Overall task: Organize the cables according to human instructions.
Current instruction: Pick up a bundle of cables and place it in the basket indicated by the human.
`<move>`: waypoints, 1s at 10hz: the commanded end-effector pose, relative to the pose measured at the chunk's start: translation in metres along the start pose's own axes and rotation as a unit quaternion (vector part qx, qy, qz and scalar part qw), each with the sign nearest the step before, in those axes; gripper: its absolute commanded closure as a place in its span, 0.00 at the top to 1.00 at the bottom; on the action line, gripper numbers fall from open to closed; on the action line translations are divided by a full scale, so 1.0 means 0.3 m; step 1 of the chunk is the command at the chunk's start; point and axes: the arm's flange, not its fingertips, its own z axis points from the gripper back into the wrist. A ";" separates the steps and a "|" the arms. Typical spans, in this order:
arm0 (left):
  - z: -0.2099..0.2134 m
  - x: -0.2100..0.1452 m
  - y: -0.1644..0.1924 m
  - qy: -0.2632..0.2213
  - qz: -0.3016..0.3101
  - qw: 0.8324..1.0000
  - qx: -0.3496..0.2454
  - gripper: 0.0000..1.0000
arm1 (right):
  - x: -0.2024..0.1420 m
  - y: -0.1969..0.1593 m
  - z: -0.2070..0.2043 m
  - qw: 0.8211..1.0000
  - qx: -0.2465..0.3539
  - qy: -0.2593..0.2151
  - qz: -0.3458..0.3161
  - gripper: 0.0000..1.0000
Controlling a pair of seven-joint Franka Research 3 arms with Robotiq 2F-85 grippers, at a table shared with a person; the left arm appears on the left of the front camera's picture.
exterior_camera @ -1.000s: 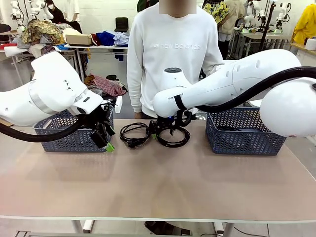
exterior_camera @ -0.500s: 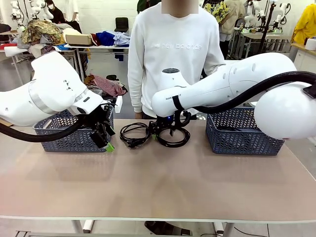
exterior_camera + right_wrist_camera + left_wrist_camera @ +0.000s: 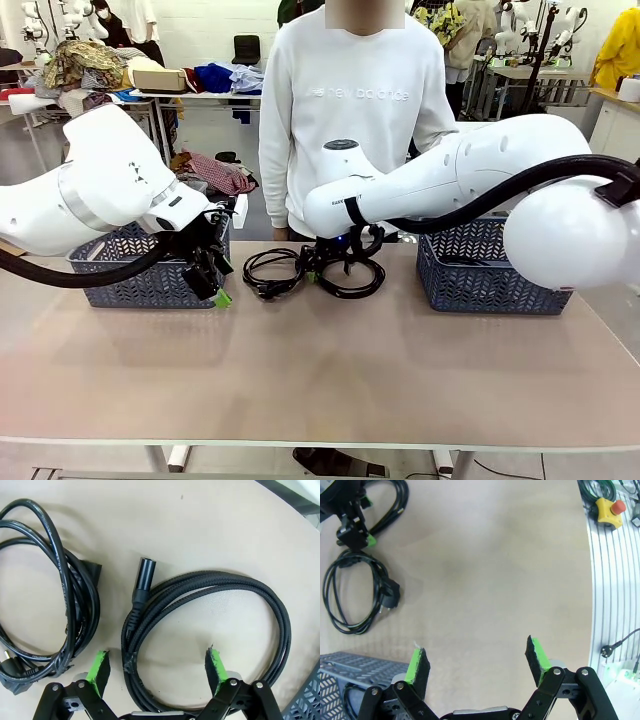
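Observation:
Two black coiled cables lie at the table's far middle. The smooth one (image 3: 268,270) (image 3: 75,585) (image 3: 350,595) is on the left, the braided one (image 3: 355,283) (image 3: 200,580) just to its right. My right gripper (image 3: 335,262) (image 3: 157,665) hangs open low over the braided coil, its green pads (image 3: 100,666) straddling the coil's near strands without touching. My left gripper (image 3: 216,286) (image 3: 477,662) is open over bare tabletop, beside the left basket's front corner, nothing between its fingers. A dark cable loop (image 3: 347,700) seems to lie inside that basket.
Grey-blue baskets stand at the far left (image 3: 130,282) and far right (image 3: 490,285) of the table. A person in a white sweatshirt (image 3: 350,110) stands behind the cables. A yellow stop button (image 3: 607,507) sits off the table's edge. The table's near half is bare.
The right arm's elbow and forearm have drifted slightly left while its gripper stays over the braided coil. The left arm and the cables have not moved.

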 end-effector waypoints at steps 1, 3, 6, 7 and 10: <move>0.004 -0.004 0.000 0.000 0.001 1.000 0.000 1.00 | 0.023 0.016 0.009 0.999 -0.028 -0.002 -0.017 1.00; 0.004 -0.004 0.000 0.000 0.001 1.000 0.000 1.00 | 0.024 0.009 0.017 0.999 -0.027 -0.001 -0.031 0.82; 0.004 -0.004 0.000 0.000 0.001 1.000 0.000 1.00 | 0.023 -0.002 0.020 0.999 -0.030 0.005 -0.043 0.45; 0.004 -0.004 0.000 0.000 0.001 1.000 0.000 1.00 | 0.023 -0.002 0.022 0.999 -0.029 0.005 -0.045 0.59; 0.004 -0.004 0.000 0.000 0.001 1.000 0.000 1.00 | 0.024 -0.003 0.025 0.999 -0.017 0.010 -0.051 0.08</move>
